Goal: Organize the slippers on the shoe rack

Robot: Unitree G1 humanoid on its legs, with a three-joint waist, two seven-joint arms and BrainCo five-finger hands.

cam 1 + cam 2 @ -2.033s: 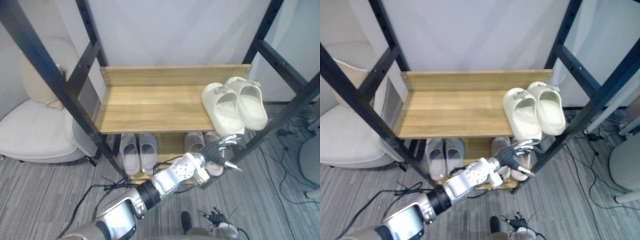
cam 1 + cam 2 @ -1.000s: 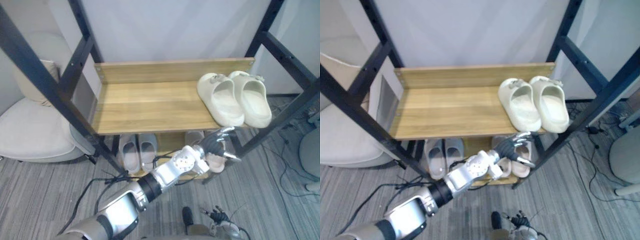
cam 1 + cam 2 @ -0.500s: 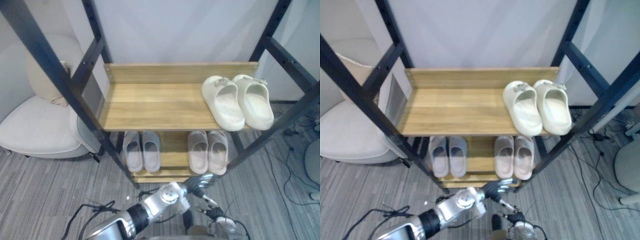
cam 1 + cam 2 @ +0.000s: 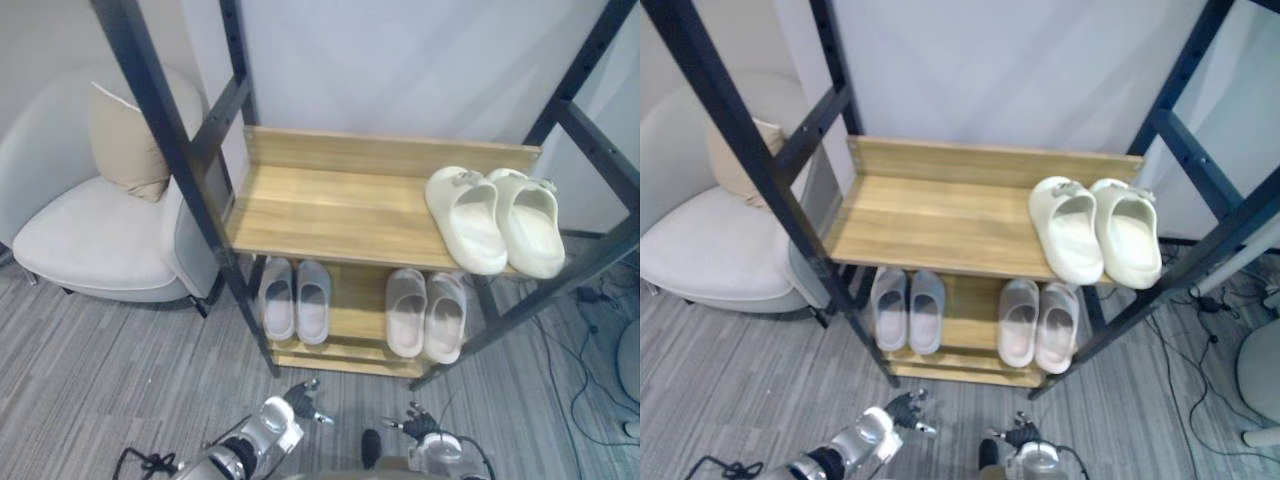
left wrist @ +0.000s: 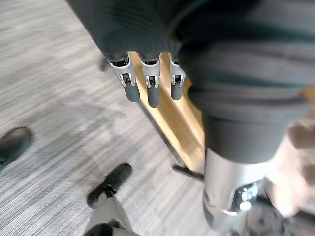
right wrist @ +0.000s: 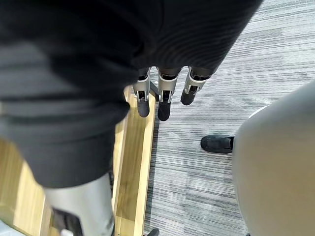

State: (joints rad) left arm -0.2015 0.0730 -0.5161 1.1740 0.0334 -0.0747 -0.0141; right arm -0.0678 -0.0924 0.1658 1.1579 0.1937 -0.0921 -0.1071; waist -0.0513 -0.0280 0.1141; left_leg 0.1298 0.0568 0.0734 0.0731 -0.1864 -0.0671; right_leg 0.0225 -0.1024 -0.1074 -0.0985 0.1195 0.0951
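Note:
The shoe rack has a wooden top shelf [image 4: 330, 205] and a lower shelf [image 4: 350, 312] inside a black frame. A cream pair of slippers [image 4: 495, 220] lies side by side at the top shelf's right end. On the lower shelf a grey pair [image 4: 295, 298] sits at the left and a pale beige pair [image 4: 427, 312] at the right. My left hand [image 4: 295, 400] hangs low over the carpet in front of the rack, its fingers [image 5: 150, 88] relaxed and empty. My right hand [image 4: 415, 425] hangs beside it, its fingers [image 6: 162, 98] straight and empty too.
A white armchair [image 4: 90, 230] with a beige cushion [image 4: 125, 145] stands left of the rack. Black slanted posts [image 4: 170, 150] flank the shelves on both sides. Grey carpet [image 4: 120, 380] lies in front, with cables [image 4: 590, 330] on the floor at the right.
My left hand has drawn back from the beige pair on the lower shelf and dropped low in front of the rack. The camera has shifted. The left cream slipper has moved back, level with the other.

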